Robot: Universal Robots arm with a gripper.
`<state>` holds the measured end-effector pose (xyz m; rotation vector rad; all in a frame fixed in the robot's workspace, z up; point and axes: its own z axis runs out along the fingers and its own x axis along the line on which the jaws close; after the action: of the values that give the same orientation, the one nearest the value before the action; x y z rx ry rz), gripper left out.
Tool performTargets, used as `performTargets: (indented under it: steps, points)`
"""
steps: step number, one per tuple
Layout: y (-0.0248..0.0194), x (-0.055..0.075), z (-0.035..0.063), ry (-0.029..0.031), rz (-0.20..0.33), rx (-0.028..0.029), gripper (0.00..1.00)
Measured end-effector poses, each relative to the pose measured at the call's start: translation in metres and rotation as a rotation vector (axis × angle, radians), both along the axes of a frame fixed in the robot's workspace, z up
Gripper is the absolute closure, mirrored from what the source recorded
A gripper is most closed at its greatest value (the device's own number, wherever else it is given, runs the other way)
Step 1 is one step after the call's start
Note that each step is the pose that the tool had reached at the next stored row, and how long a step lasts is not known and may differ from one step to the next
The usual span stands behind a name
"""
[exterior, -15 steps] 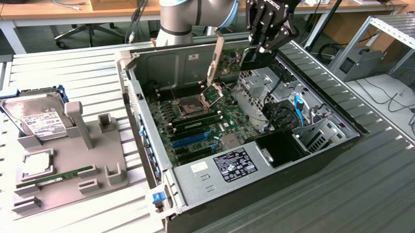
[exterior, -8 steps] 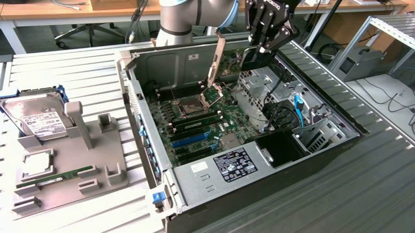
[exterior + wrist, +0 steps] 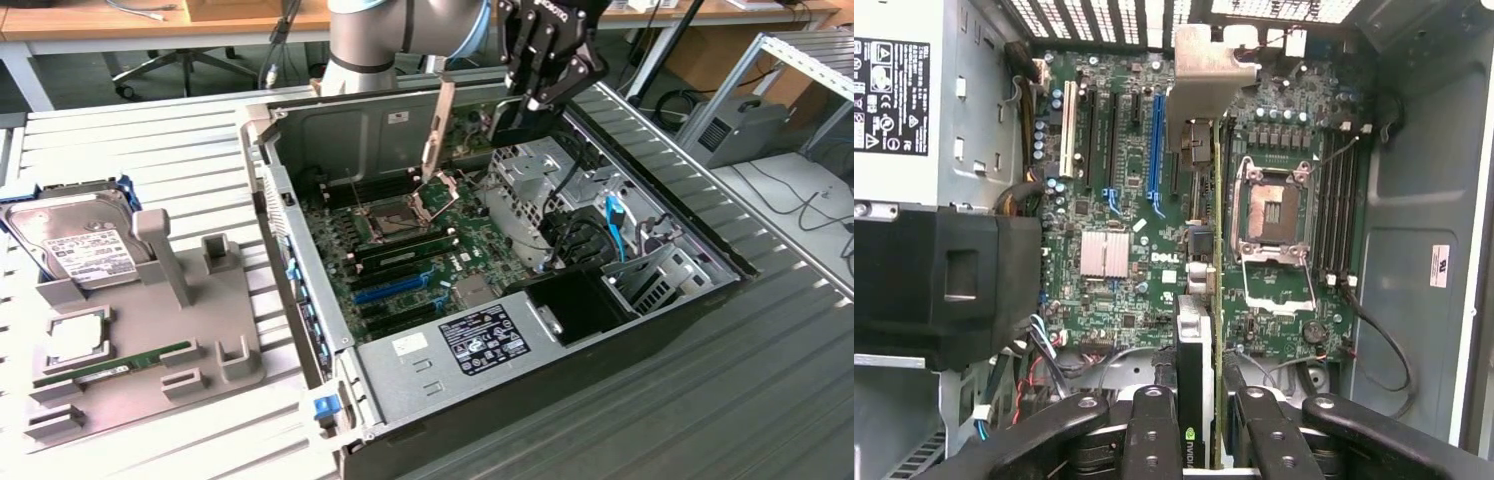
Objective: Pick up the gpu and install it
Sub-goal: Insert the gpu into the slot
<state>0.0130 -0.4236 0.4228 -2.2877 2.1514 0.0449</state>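
One arm (image 3: pixel 367 40) in play, and the end effector (image 3: pixel 1204 405) has the gpu (image 3: pixel 1192 365) pinched between its dark fingers (image 3: pixel 1154 430), jaws set narrow against the card's two faces. From the wrist, the card runs edge-on away from the grip. There's a green logo showing near the fingers and the pale metal bracket (image 3: pixel 1206 62) at the far end, out by the vented rear wall of the case.

The card hangs over the motherboard (image 3: pixel 1114 180), above the strip between the long blue slot (image 3: pixel 1154 140) and the open CPU socket (image 3: pixel 1272 215), and it's not seated in any slot.

Over to the exterior view: the arm sits at the top centre of the frame. The end effector hangs just to its right, above the far end of the open computer case (image 3: pixel 283 215), which takes up the middle. The power supply (image 3: pixel 461 345) with its black label sits at the case's near end, low centre.

Lower left of that frame, a grey holder (image 3: pixel 174 330) rests on the slatted desk (image 3: pixel 147 140). It carries a silver hard drive (image 3: pixel 74 245) and, nearer the bottom edge, a green RAM stick (image 3: pixel 114 365), both well apart from the end effector.
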Motion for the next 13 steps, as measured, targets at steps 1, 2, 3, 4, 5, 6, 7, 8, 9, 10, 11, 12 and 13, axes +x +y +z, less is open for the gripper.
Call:
performTargets:
  steps: [1, 2, 3, 4, 5, 6, 7, 8, 9, 10, 11, 12, 13]
  points:
    - [0.0000, -0.0005, -0.0001, 0.0000, -0.003, 0.0000, 0.73]
    - [0.0000, -0.0012, -0.0002, 0.0000, -0.007, 0.0000, 0.73]
    - [0.0000, -0.0016, -0.0003, 0.0000, -0.011, 0.0000, 0.73]
    - [0.0000, -0.0018, -0.0003, 0.0000, -0.013, -0.0001, 0.73]
    - [0.0000, -0.0017, -0.0003, 0.0000, -0.014, -0.0001, 0.73]
    - [0.0000, -0.0018, -0.0003, 0.0000, -0.014, 0.0000, 0.73]
    - [0.0000, -0.0018, -0.0003, 0.0000, -0.014, 0.0000, 0.73]
    - [0.0000, -0.0018, -0.0003, 0.0000, -0.014, 0.0000, 0.73]
    - [0.0000, -0.0018, -0.0003, 0.0000, -0.014, 0.0000, 0.73]
    - [0.0000, -0.0018, -0.0004, 0.0000, -0.014, 0.0000, 0.73]
    - [0.0000, -0.0018, -0.0003, 0.0000, -0.014, 0.0000, 0.73]
    - [0.0000, -0.0018, -0.0003, 0.0000, -0.014, 0.0000, 0.73]
    - [0.0000, -0.0018, -0.0003, 0.0000, -0.014, 0.0000, 0.73]
